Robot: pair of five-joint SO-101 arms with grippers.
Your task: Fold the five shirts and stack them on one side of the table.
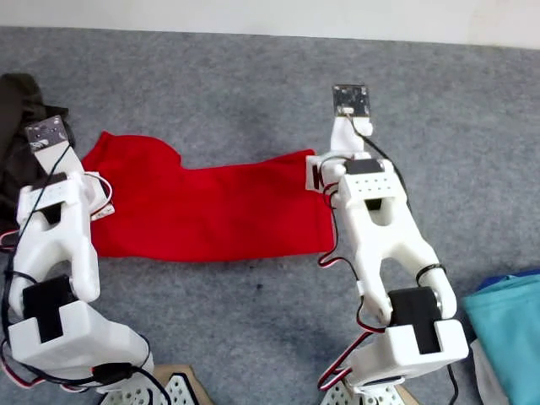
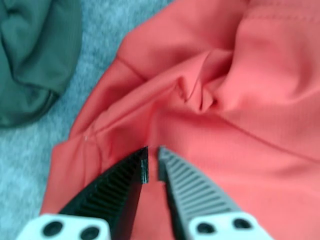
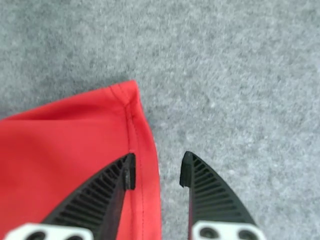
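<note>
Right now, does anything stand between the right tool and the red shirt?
Nothing visible does. The right tool is open directly over the hemmed edge of the red shirt, one finger above the cloth, the other above the bare grey table cover.

- In the high view, one end of the red fabric shirt [image 1: 211, 211] is hidden under the white left arm [image 1: 59, 245], and the opposite edge lies under the white right arm [image 1: 380, 228].
- A dark crumpled garment [image 1: 17, 110] is cut off by the high view's edge and partly covered by the left arm.
- A teal cloth [image 1: 506, 329] runs out of the picture at the edge.
- The left arm's jaws stand nearly together over the shirt; they pinch no cloth.
- One of the right arm's jaws covers part of the shirt's hem.
</note>
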